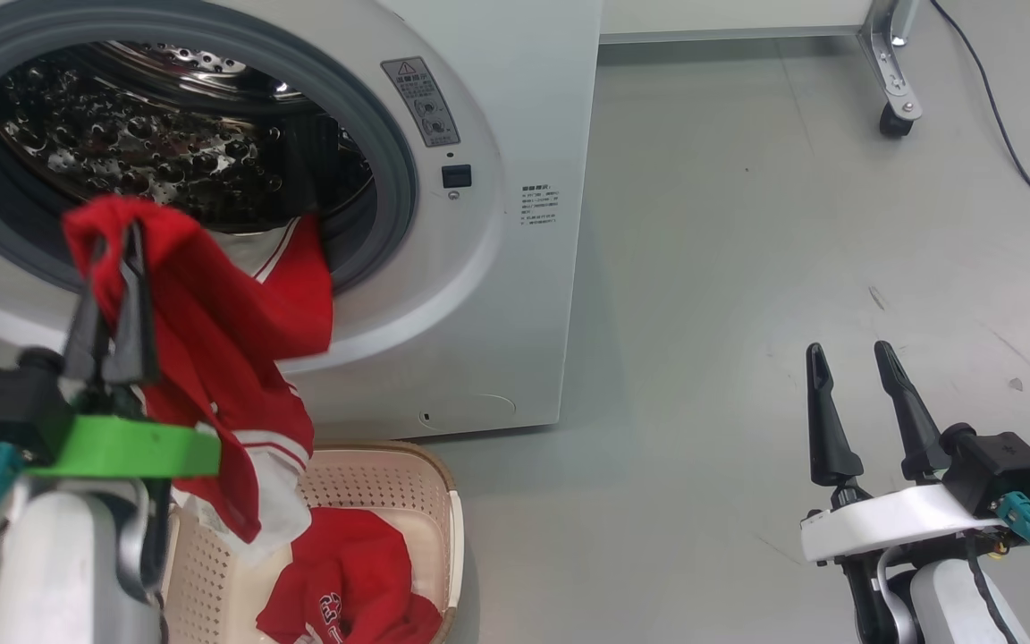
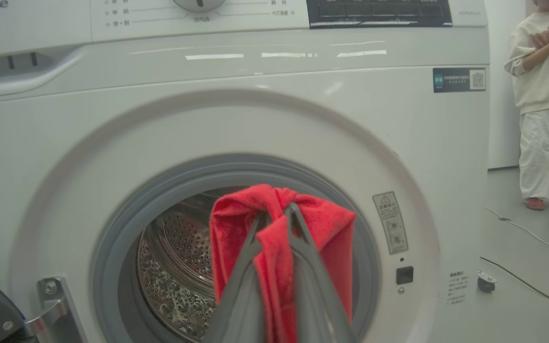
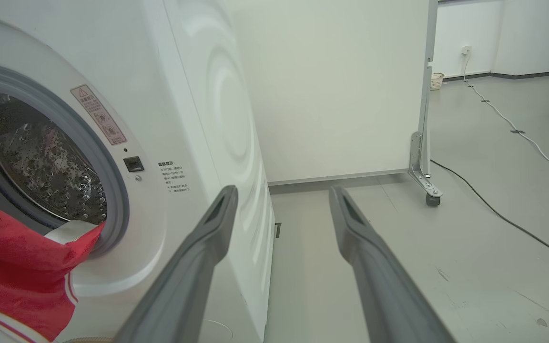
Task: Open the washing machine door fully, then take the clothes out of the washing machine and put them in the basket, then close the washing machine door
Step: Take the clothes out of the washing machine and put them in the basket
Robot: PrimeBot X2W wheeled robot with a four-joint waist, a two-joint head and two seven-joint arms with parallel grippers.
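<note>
One washing machine (image 2: 255, 119) (lettered "sense").

Held left gripper (image 1: 117, 240) high at near left, fingers pinched together; right gripper (image 1: 848, 351) low at right, fingers apart.

Left claw (image 2: 278, 213) is clamped on a bunch of red clothes (image 2: 324, 238) right in front of the washing machine (image 2: 255, 119) opening, person (image 2: 546, 95) standing off to one side.

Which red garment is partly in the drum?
The garment pinched by the left gripper, trailing out of the drum; the other garment lies in the basket.
</note>
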